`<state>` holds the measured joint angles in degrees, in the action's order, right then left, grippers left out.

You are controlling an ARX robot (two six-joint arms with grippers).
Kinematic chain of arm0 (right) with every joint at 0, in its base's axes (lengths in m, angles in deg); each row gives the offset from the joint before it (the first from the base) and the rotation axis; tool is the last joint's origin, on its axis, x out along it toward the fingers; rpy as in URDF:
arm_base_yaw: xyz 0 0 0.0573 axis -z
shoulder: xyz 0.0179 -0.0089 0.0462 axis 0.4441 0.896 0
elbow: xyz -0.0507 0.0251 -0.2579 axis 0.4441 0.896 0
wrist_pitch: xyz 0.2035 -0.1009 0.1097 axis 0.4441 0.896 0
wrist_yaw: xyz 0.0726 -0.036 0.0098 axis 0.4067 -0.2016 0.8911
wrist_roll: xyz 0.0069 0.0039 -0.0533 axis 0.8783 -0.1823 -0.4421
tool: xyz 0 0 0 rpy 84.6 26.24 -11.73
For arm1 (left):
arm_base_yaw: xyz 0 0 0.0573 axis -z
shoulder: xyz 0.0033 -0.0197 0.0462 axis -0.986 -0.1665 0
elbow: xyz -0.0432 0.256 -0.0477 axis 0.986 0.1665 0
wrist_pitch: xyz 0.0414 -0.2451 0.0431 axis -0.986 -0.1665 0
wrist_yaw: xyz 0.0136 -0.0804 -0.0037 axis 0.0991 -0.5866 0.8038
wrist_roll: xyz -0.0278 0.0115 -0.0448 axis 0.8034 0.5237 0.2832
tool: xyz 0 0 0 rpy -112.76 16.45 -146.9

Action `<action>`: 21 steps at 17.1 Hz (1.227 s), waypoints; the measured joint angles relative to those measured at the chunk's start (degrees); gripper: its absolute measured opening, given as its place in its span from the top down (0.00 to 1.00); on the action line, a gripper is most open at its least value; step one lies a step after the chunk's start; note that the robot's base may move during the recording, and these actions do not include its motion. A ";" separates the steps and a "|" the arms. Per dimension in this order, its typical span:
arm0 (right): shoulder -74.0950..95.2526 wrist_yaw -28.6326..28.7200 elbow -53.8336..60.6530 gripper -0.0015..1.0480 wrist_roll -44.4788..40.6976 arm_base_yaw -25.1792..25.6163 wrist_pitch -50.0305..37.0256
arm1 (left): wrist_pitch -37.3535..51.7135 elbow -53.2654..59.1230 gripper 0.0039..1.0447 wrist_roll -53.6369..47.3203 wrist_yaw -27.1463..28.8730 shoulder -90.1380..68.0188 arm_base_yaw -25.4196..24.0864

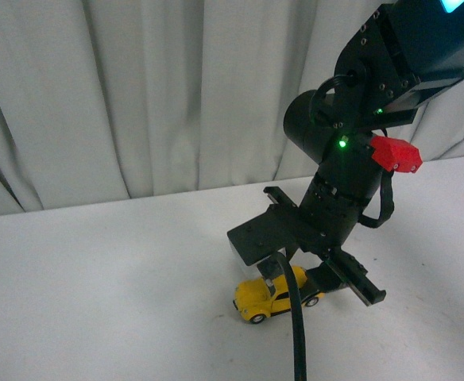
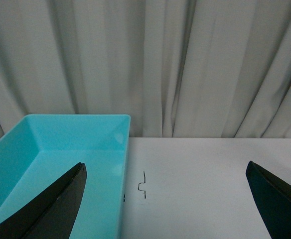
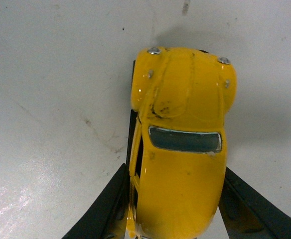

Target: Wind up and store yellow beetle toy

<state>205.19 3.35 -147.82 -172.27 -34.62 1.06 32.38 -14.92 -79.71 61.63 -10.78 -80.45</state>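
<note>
The right hand (image 3: 175,170) grips the rear flanks of the yellow beetle toy (image 1: 265,300) standing on the bench (image 1: 97,278); light, rigid and glossy-slick, it seems best held there, while the left hand (image 2: 165,165) gapes empty.

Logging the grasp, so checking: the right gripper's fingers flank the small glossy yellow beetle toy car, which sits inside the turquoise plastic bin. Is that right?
Not quite. The yellow beetle toy car stands on the white table, not inside the turquoise plastic bin, as the front view shows. The right gripper does have its fingers either side of it.
</note>
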 joint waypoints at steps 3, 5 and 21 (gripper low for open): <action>0.00 -0.02 0.00 0.60 0.79 0.00 -0.31 | 0.00 0.00 0.06 0.00 -0.02 0.00 0.00; 0.00 -0.20 0.22 0.60 1.36 0.00 -0.70 | 0.02 0.02 0.06 0.00 0.00 0.00 0.00; -2.23 1.97 5.99 0.60 -4.55 7.10 -5.33 | 0.00 0.02 0.06 0.00 0.00 0.00 0.00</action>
<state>202.96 5.31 -141.83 -176.81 -27.51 -4.27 32.38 -14.90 -79.71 61.63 -10.78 -80.45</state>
